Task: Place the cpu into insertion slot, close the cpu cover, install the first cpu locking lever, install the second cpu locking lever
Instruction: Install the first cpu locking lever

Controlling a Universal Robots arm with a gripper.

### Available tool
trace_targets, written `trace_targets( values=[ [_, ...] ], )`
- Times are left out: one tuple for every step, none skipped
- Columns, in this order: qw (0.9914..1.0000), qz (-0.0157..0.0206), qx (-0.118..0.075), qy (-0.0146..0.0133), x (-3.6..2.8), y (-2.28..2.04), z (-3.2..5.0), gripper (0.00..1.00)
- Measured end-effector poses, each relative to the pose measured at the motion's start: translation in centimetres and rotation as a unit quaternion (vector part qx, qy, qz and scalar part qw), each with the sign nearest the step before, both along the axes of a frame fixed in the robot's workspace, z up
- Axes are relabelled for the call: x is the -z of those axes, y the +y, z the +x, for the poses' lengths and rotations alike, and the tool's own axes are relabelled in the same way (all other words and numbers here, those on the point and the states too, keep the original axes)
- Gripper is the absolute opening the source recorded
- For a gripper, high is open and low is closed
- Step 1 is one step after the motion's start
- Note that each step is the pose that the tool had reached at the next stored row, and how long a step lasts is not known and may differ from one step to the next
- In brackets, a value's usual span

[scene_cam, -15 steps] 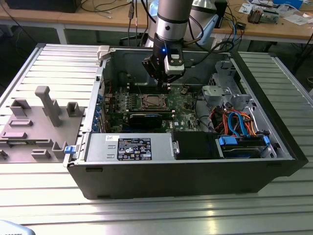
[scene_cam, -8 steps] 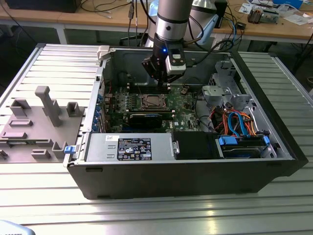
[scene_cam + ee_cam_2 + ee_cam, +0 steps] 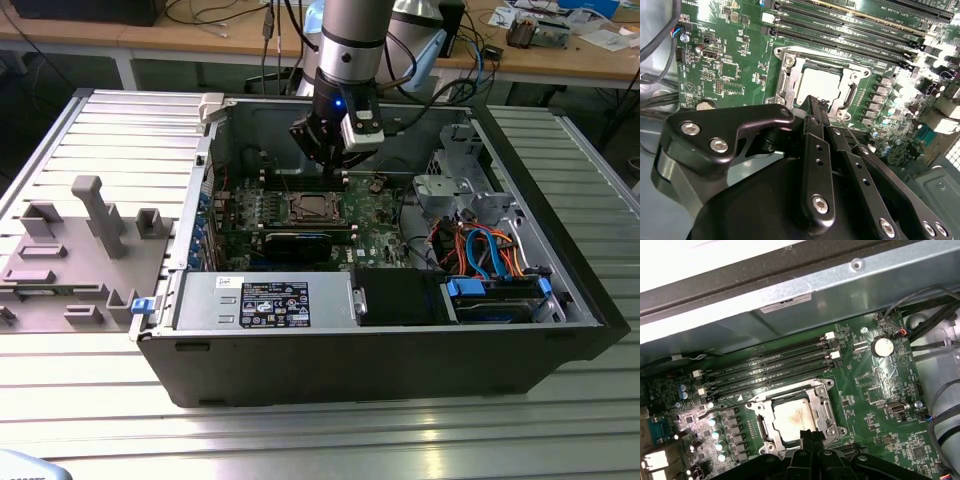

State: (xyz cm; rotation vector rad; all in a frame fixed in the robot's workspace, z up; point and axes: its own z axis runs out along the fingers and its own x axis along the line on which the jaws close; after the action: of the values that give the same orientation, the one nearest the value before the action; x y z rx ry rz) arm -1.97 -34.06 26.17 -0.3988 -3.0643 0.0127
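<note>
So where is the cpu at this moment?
The cpu sits in the insertion slot under the closed cpu cover, beside the long memory slots, with the gripper just above its edge.

Ribbed metal table (image 3: 420, 440); open PC case (image 3: 380, 360) & grey fixture (image 3: 85, 250) on it.

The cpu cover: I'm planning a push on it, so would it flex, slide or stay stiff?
The cpu cover is a thin cut-out metal frame, so it probably flexes slightly under a point load. It lies flat over the cpu in the insertion slot, so it likely won't slide. The end effector hovers at its edge.
</note>
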Motion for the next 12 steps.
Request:
trace_targets(
  values=[
    [1.0, 0.0, -0.002, 0.0, 0.0, 0.0, 0.0, 0.11],
    [0.99999, 0.0, -0.005, 0.0, 0.0, 0.0, 0.0, 0.11],
    [0.99997, 0.0, -0.008, 0.0, 0.0, 0.0, 0.0, 0.11],
    [0.99995, 0.0, -0.01, 0.0, 0.0, 0.0, 0.0, 0.11],
    [0.99991, 0.0, -0.013, 0.0, 0.0, 0.0, 0.0, 0.11],
    [0.99987, 0.0, -0.016, 0.0, 0.0, 0.0, 0.0, 0.11],
    [0.99983, 0.0, -0.018, 0.0, 0.0, 0.0, 0.0, 0.11],
    [0.99979, 0.0, -0.021, 0.0, 0.0, 0.0, 0.0, 0.11],
    [0.9997, 0.0, -0.024, 0.0, 0.0, 0.0, 0.0, 0.11],
    [0.99966, 0.0, -0.026, 0.0, 0.0, 0.0, 0.0, 0.11],
    [0.9996, 0.0, -0.028, 0.0, 0.0, 0.0, 0.0, 0.11],
    [0.99952, 0.0, -0.031, 0.0, 0.0, 0.0, 0.0, 0.11]
  ],
)
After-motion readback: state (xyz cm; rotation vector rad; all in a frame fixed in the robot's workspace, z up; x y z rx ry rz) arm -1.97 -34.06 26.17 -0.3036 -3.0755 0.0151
